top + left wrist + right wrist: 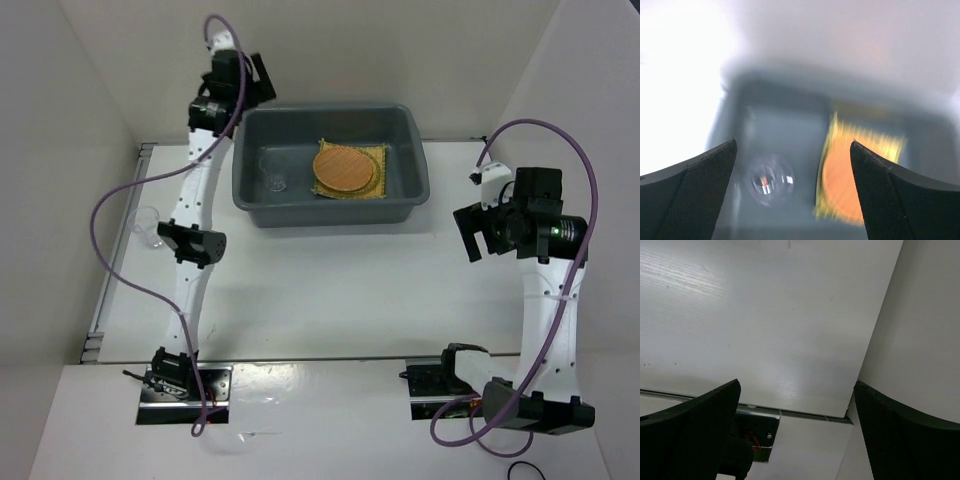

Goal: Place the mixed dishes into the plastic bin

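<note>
The grey-blue plastic bin stands at the table's far middle. In it a yellow woven mat lies under a round orange woven plate, with a small clear cup to their left. A second clear cup stands on the table beside the left arm. My left gripper is open and empty above the bin's far left corner. Its blurred wrist view shows the bin, cup, plate and mat below the gripper. My right gripper is open and empty right of the bin. No tan plate shows.
White walls close in the table at the left, back and right. The right wrist view shows bare table, the right wall and the arm's base mount between the open gripper's fingers.
</note>
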Tool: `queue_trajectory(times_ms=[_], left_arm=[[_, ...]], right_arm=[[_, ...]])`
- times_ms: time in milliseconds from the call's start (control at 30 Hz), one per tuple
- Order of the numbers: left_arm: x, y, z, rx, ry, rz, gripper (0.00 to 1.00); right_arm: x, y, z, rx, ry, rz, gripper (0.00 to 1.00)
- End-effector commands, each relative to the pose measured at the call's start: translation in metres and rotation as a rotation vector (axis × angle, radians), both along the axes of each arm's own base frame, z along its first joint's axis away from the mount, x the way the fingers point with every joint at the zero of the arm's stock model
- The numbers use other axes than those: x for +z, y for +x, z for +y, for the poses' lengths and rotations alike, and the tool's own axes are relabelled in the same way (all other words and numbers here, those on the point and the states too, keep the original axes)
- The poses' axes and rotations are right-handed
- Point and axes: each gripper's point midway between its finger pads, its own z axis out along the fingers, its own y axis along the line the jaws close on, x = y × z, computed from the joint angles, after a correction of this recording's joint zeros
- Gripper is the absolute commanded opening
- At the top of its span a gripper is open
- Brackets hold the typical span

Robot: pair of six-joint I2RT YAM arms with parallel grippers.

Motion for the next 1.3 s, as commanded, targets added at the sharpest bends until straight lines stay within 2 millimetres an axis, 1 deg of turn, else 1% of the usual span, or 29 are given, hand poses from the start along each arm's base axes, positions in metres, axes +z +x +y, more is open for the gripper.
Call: queue_trajectory(times_ms=[0, 33, 67, 100, 133, 167, 200, 233, 300, 333, 367, 433, 500, 533, 600, 700, 733, 767, 833, 867, 900, 1000, 1033, 1067, 1100, 1133, 1167, 1233, 1267], left_arm=[[0.121, -0.029, 0.094, 0.342, 0.080, -0.255, 1.00], [0.112, -0.033, 0.112, 0.404, 0.070, -0.218, 1.00], [0.077, -0.046, 0.137, 0.549, 0.021, -0.101, 1.00], [0.054, -0.053, 0.177, 0.645, 0.002, -0.025, 1.00], [0.027, -0.075, 0.196, 0.693, -0.002, 0.103, 1.00], [0.005, -0.076, 0.210, 0.725, -0.024, 0.165, 1.00], [-0.009, -0.078, 0.231, 0.725, -0.012, 0.219, 1.00], [-0.032, -0.084, 0.238, 0.739, 0.012, 0.300, 1.00], [-0.053, -0.092, 0.254, 0.781, 0.015, 0.373, 1.00], [-0.063, -0.094, 0.257, 0.790, 0.007, 0.401, 1.00], [-0.082, -0.098, 0.259, 0.799, 0.007, 0.458, 1.00], [-0.086, -0.105, 0.263, 0.835, -0.018, 0.475, 1.00], [-0.100, -0.112, 0.273, 0.877, 0.015, 0.513, 1.00], [-0.099, -0.113, 0.275, 0.887, 0.025, 0.510, 1.00], [-0.102, -0.115, 0.277, 0.903, 0.032, 0.515, 1.00], [-0.123, -0.121, 0.276, 0.924, 0.030, 0.571, 1.00], [-0.125, -0.124, 0.279, 0.952, 0.011, 0.573, 1.00], [-0.136, -0.129, 0.278, 0.961, 0.015, 0.604, 1.00], [-0.142, -0.133, 0.276, 0.970, 0.001, 0.624, 1.00], [-0.139, -0.136, 0.277, 0.988, 0.000, 0.616, 1.00], [-0.148, -0.140, 0.277, 0.989, 0.011, 0.644, 1.00], [-0.146, -0.147, 0.282, 1.018, 0.042, 0.641, 1.00], [-0.142, -0.152, 0.288, 1.043, 0.079, 0.634, 1.00], [-0.139, -0.155, 0.286, 1.047, 0.111, 0.628, 1.00], [-0.137, -0.158, 0.290, 1.063, 0.136, 0.623, 1.00], [-0.134, -0.159, 0.294, 1.079, 0.160, 0.612, 1.00], [-0.134, -0.162, 0.294, 1.073, 0.169, 0.622, 1.00], [-0.141, -0.169, 0.300, 1.088, 0.187, 0.648, 1.00], [-0.149, -0.173, 0.298, 1.079, 0.185, 0.677, 1.00]], right_arm=[[0.012, 0.018, -0.008, -0.004, -0.029, -0.025, 0.99], [0.023, 0.023, -0.009, -0.005, -0.033, -0.050, 0.99], [0.027, 0.028, -0.010, -0.005, -0.035, -0.058, 0.99], [0.037, 0.037, -0.011, -0.005, -0.037, -0.073, 0.99], [0.041, 0.042, -0.012, -0.005, -0.038, -0.080, 0.99], [0.045, 0.047, -0.013, -0.005, -0.039, -0.086, 0.99], [0.056, 0.053, -0.014, -0.005, -0.043, -0.112, 0.99], [0.054, 0.061, -0.015, -0.005, -0.041, -0.097, 0.99], [0.061, 0.069, -0.013, 0.009, -0.027, -0.110, 0.99], [0.063, 0.073, -0.012, 0.016, -0.021, -0.113, 0.99], [0.059, 0.076, -0.010, 0.024, -0.009, -0.094, 0.99], [0.062, 0.079, -0.010, 0.024, -0.010, -0.101, 0.99], [0.062, 0.080, -0.009, 0.032, -0.002, -0.102, 0.99], [0.059, 0.082, -0.009, 0.031, -0.001, -0.093, 0.99], [0.059, 0.082, -0.009, 0.031, -0.001, -0.093, 0.99], [0.059, 0.082, -0.009, 0.031, -0.001, -0.093, 0.99], [0.059, 0.082, -0.009, 0.031, -0.001, -0.093, 0.99], [0.055, 0.082, -0.009, 0.031, 0.003, -0.075, 0.99], [0.055, 0.082, -0.009, 0.031, 0.003, -0.075, 0.99], [0.053, 0.084, -0.009, 0.031, 0.004, -0.066, 0.99], [0.053, 0.084, -0.008, 0.037, 0.011, -0.067, 0.99], [0.047, 0.089, -0.009, 0.044, 0.008, -0.047, 0.99], [0.047, 0.089, -0.007, 0.051, 0.016, -0.049, 0.99], [0.044, 0.091, -0.007, 0.051, 0.018, -0.040, 0.99], [0.048, 0.091, -0.007, 0.051, 0.016, -0.052, 0.99], [0.045, 0.095, -0.006, 0.058, 0.026, -0.040, 0.99], [0.048, 0.099, -0.007, 0.058, 0.025, -0.047, 0.99], [0.049, 0.106, -0.006, 0.064, 0.031, -0.050, 0.99], [0.050, 0.109, -0.006, 0.064, 0.031, -0.051, 0.99]])
